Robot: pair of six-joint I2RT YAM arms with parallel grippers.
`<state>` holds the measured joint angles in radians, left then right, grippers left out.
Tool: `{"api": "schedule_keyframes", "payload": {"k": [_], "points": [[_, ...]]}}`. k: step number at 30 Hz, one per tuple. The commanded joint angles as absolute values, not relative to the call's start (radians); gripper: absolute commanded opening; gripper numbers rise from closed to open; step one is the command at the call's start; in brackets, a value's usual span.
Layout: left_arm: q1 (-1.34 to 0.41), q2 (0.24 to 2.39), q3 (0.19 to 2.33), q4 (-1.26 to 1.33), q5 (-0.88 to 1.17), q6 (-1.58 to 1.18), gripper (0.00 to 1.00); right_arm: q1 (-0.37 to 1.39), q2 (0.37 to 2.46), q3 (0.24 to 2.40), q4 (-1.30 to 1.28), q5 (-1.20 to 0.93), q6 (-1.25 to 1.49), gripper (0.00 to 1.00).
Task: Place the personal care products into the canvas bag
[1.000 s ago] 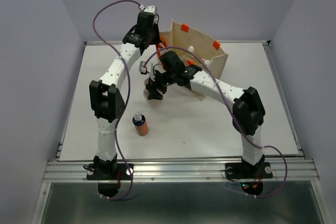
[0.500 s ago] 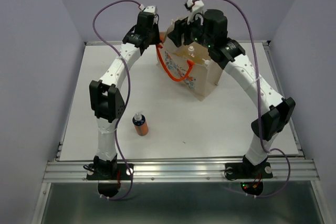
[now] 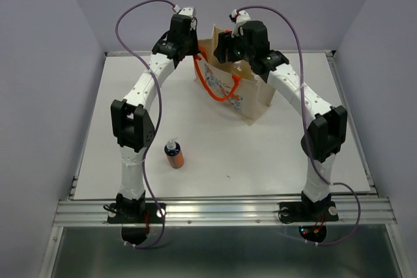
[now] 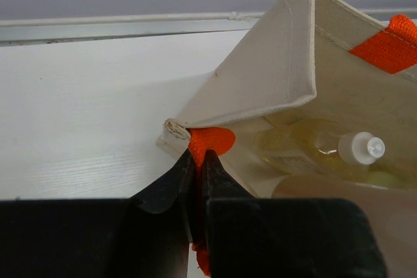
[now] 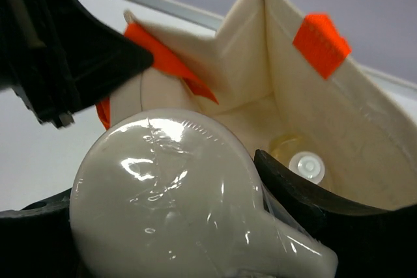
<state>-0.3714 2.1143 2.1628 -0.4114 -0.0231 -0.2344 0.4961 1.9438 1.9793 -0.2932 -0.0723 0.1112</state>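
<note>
Two hands meet at the canvas bag (image 3: 251, 99), far side of the table (image 3: 280, 154). L hand (image 4: 197, 155) is pinched tight on an orange tab (image 4: 214, 141) at the bag's rim corner. R hand (image 5: 182, 216) grips the round pale bottle (image 5: 156, 174) just over the open mouth (not inside yet). W/in the bag lies a clear yellowish bottle (image 4: 313, 144) w/ white cap. Orange-brown bottle (image 3: 174, 155) stands upright on the table near the L arm (image 3: 133, 128), well apart from the bag.
</note>
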Motion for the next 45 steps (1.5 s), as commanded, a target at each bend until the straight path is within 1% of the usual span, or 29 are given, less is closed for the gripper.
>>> {"api": "schedule_keyframes", "payload": {"k": [1, 7, 14, 19, 26, 27, 30, 33, 34, 35, 36, 37, 39, 40, 42, 45], "points": [[-0.367, 2.082, 2.235, -0.367, -0.041, -0.204, 0.0, 0.497, 1.864, 1.954, -0.137, -0.101, 0.143, 0.01], [-0.367, 2.08, 2.241, -0.368, -0.038, -0.202, 0.0, 0.497, 1.879, 1.859, -0.146, -0.075, 0.156, 0.01], [-0.367, 2.079, 2.244, -0.367, -0.038, -0.202, 0.0, 0.497, 1.956, 1.861, -0.149, -0.083, 0.141, 0.01], [-0.368, 2.069, 2.246, -0.373, -0.026, -0.209, 0.0, 0.497, 2.0, 1.858, -0.152, -0.103, 0.134, 0.06], [-0.368, 2.042, 2.24, -0.374, -0.025, -0.213, 0.0, 0.497, 2.043, 1.853, -0.152, -0.098, 0.12, 0.06], [-0.368, 2.042, 2.238, -0.374, -0.025, -0.215, 0.0, 0.497, 2.046, 1.85, -0.153, -0.095, 0.117, 0.09], [-0.368, 2.043, 2.237, -0.377, -0.029, -0.212, 0.0, 0.497, 2.049, 1.838, -0.152, -0.089, 0.112, 0.12], [-0.368, 2.048, 2.235, -0.382, -0.034, -0.213, 0.0, 0.497, 2.045, 1.812, -0.153, -0.078, 0.1, 0.2], [-0.368, 2.051, 2.235, -0.383, -0.034, -0.215, 0.0, 0.497, 2.043, 1.804, -0.153, -0.074, 0.094, 0.28], [-0.368, 2.051, 2.235, -0.383, -0.034, -0.215, 0.0, 0.497, 2.042, 1.792, -0.153, -0.068, 0.092, 0.33], [-0.368, 2.052, 2.235, -0.382, -0.034, -0.216, 0.0, 0.497, 2.039, 1.786, -0.153, -0.066, 0.091, 0.44], [-0.368, 2.054, 2.237, -0.382, -0.034, -0.216, 0.0, 0.497, 2.037, 1.779, -0.153, -0.067, 0.091, 0.49], [-0.368, 2.057, 2.238, -0.382, -0.035, -0.216, 0.0, 0.497, 2.034, 1.772, -0.153, -0.071, 0.092, 0.54], [-0.368, 2.06, 2.241, -0.382, -0.034, -0.213, 0.0, 0.497, 2.031, 1.77, -0.153, -0.074, 0.092, 0.59], [-0.368, 2.062, 2.243, -0.383, -0.037, -0.215, 0.0, 0.497, 2.025, 1.773, -0.153, -0.08, 0.094, 0.62], [-0.368, 2.066, 2.246, -0.387, -0.037, -0.216, 0.0, 0.497, 2.013, 1.779, -0.152, -0.092, 0.097, 0.71]]}}
